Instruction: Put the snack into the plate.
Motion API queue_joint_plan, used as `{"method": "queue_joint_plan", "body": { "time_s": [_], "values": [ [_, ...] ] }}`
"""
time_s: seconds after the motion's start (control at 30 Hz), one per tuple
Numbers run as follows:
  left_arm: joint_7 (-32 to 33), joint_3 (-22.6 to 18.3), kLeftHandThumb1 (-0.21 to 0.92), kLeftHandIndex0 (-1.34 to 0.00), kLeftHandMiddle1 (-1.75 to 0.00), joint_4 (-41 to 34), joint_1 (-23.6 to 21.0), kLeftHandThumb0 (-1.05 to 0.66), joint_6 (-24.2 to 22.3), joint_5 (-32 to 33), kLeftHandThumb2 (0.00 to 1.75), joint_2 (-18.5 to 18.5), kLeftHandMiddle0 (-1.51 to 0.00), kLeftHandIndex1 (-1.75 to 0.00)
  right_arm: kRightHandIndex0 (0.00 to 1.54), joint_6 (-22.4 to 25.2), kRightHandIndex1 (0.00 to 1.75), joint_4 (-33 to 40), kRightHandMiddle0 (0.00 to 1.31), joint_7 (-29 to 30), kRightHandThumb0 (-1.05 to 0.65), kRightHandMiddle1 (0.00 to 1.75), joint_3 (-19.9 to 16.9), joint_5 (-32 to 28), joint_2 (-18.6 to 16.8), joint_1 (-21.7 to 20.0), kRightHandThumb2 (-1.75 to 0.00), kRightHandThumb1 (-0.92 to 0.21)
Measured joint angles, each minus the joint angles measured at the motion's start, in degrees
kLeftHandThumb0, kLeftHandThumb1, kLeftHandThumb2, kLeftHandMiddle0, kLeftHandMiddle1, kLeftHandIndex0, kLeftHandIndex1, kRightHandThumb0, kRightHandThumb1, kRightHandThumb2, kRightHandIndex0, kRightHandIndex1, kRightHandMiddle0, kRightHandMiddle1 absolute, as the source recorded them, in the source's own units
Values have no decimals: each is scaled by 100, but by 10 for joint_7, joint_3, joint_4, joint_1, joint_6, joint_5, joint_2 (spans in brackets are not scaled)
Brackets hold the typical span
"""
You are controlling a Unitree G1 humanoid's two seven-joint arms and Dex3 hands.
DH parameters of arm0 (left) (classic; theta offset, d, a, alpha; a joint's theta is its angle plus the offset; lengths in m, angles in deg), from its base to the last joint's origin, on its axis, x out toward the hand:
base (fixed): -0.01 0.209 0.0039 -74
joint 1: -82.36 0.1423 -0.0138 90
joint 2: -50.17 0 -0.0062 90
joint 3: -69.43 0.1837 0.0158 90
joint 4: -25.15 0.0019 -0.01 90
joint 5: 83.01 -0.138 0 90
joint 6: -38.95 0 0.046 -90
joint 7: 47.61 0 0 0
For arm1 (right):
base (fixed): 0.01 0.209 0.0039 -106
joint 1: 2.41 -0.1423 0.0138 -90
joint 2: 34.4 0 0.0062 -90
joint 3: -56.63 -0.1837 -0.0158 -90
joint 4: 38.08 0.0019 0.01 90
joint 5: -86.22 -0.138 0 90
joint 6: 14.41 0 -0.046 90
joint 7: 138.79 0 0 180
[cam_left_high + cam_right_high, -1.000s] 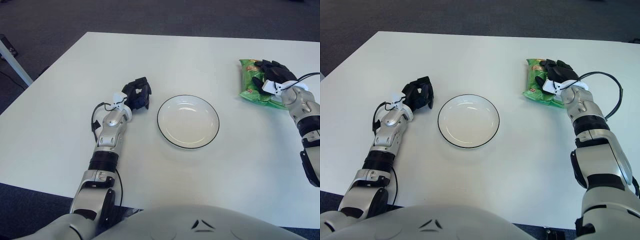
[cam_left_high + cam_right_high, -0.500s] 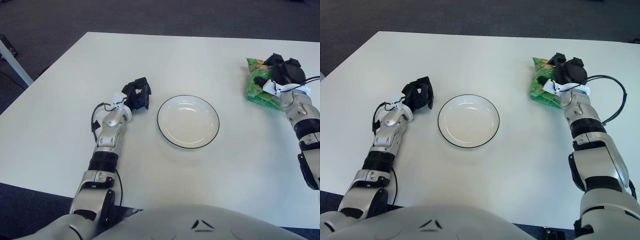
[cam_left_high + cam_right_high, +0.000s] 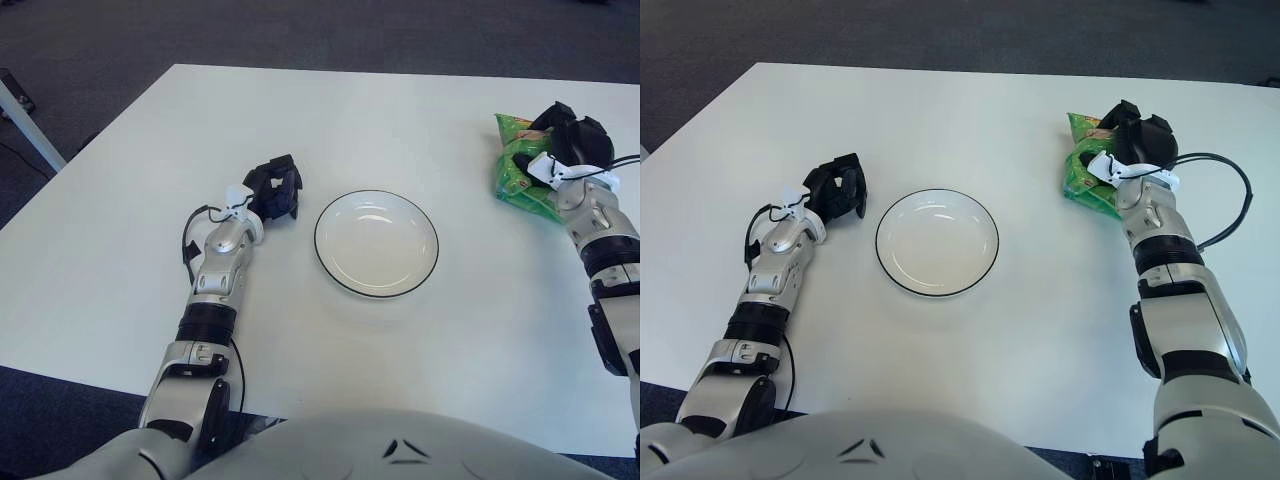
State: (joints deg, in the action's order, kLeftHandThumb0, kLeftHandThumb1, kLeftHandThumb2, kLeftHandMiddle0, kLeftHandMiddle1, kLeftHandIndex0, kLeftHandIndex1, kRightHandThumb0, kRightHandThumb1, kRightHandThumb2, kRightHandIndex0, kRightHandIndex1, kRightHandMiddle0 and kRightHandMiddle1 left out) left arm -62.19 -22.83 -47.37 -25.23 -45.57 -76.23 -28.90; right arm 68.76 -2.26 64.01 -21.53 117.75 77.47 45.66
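Note:
A green snack bag (image 3: pixel 1082 172) lies on the white table at the right, far from the plate. My right hand (image 3: pixel 1137 142) is on the bag with its black fingers curled around the bag's right side, gripping it. A white plate with a dark rim (image 3: pixel 884 263) sits empty at the table's middle. My left hand (image 3: pixel 838 188) rests on the table just left of the plate, its fingers curled and holding nothing.
The white table (image 3: pixel 940 110) stretches wide behind and in front of the plate. Dark carpet lies beyond the far edge. A black cable (image 3: pixel 1230 205) loops from my right wrist.
My right hand has closed over the snack bag and drawn it a little up and to the right. The left arm and the plate have not moved.

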Motion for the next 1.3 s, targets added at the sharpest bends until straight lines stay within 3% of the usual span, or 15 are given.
{"method": "queue_joint_plan", "body": {
  "time_s": [0.57, 0.73, 1.07, 1.3],
  "values": [
    [-4, 0, 78, -87, -175, 0, 0, -40, -1, 7, 86, 0, -126, -175, 77, 61, 161, 43, 50, -42, 0, 175, -2, -5, 0, -3, -145, -17],
    [-4, 0, 78, -88, -175, -1, 0, -40, -2, 8, 86, -1, -127, -175, 76, 96, 163, 112, 50, -70, 0, 175, -12, -5, 2, 14, -145, -17],
    [-4, 2, 79, -86, -175, 2, 0, -40, -2, 8, 86, -3, -126, -175, 76, 117, 163, 192, 50, -93, 0, 175, -39, -13, 2, 46, -146, -17],
    [-5, 3, 80, -85, -175, 3, -2, -40, -1, 9, 86, -5, -125, -175, 85, 195, 152, 311, 53, -140, 0, 175, -77, -33, -9, 58, -147, -12]
  ]
}}
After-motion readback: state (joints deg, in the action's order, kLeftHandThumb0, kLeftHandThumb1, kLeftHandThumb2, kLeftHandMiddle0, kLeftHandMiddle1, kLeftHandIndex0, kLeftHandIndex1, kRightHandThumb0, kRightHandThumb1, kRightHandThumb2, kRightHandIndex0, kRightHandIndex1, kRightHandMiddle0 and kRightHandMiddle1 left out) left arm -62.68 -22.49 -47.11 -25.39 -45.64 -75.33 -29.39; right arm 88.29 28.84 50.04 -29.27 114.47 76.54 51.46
